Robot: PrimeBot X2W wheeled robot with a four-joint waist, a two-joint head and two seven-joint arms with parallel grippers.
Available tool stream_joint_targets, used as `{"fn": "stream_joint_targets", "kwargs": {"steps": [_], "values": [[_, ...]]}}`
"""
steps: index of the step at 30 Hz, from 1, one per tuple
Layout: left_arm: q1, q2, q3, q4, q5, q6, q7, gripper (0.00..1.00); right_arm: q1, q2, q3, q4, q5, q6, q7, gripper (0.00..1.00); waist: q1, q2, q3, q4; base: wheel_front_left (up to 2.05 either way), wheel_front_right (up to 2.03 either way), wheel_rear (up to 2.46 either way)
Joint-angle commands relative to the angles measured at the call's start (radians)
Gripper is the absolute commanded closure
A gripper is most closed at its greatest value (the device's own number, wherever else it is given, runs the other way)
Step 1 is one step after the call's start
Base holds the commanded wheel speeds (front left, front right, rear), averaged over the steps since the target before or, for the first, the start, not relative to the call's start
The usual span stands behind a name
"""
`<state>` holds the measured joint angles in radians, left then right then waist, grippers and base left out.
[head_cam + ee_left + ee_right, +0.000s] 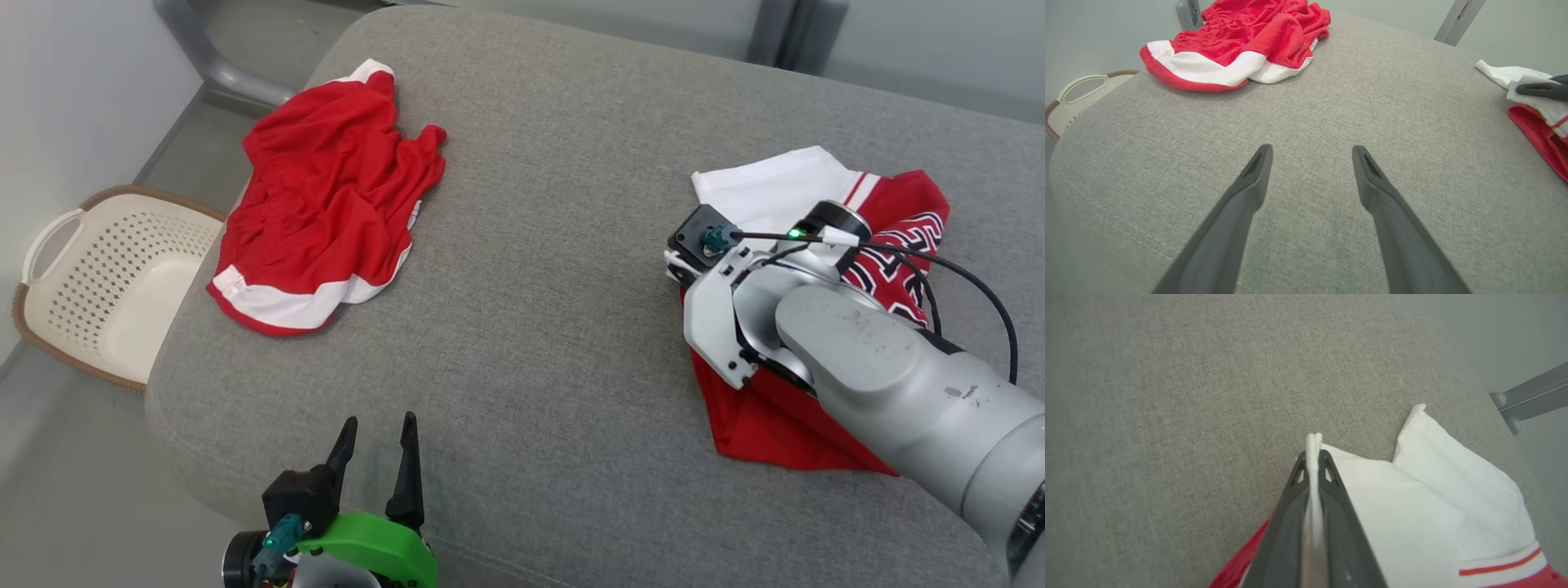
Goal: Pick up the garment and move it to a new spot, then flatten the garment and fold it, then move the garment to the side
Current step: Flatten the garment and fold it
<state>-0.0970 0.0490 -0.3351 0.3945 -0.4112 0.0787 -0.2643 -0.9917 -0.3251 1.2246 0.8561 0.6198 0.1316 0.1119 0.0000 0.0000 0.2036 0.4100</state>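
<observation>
The right gripper (1312, 461) has its two dark fingers pressed together on a white folded edge of the red-and-white jersey garment with black-patterned trim (775, 192). This garment lies bunched near the right edge of the grey woven-fabric cushion (555, 245); its white part faces the far edge and its red part spreads toward the near edge under the silver forearm. The left gripper (380, 425) hovers over the near edge with its fingers spread apart, holding nothing. Crumpled red shorts with white hems (326, 196) lie at the far-left corner. A cream perforated plastic basket (49, 245) stands on the floor beside the left edge.
</observation>
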Motion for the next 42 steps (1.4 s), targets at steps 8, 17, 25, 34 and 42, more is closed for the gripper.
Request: {"fn": "stream_joint_targets", "kwargs": {"steps": [8, 17, 25, 34, 42], "values": [[-0.002, 0.003, 0.039, 0.009, 0.051, -0.022, 0.0, 0.0, -0.065, 0.051, -0.211, 0.135, 0.012, -0.002, -0.279, 1.0, 0.0, 0.0, -0.091, -0.17, 0.0, 0.0, 0.0], [0.017, 0.003, 0.066, 0.011, 0.079, -0.036, 0.0, 0.0, 0.023, -0.026, -0.468, 0.284, 0.025, -0.002, -0.378, 1.0, 0.0, 0.0, -0.147, -0.36, 0.0, 0.0, 0.0], [0.014, 0.003, 0.055, 0.031, 0.087, -0.051, 0.0, 0.0, 0.278, -0.124, -0.808, 0.273, -0.078, -0.002, -0.377, 0.0, 0.0, 0.0, -0.146, -0.468, 0.0, 0.0, 0.0], [-0.022, 0.003, 0.033, 0.051, 0.086, -0.062, 0.0, 0.0, 0.54, -0.005, -1.182, -0.025, -0.358, -0.001, -0.377, 0.0, 0.0, 0.0, -0.119, -0.53, 0.0, 0.0, 0.0], [-0.166, 0.004, -0.015, 0.116, 0.139, -0.045, 0.0, 0.0, 0.611, 0.167, -1.286, -0.203, -0.517, -0.001, -0.377, 0.0, 0.0, 0.0, -0.024, -0.582, 0.0, 0.0, 0.0]]}}
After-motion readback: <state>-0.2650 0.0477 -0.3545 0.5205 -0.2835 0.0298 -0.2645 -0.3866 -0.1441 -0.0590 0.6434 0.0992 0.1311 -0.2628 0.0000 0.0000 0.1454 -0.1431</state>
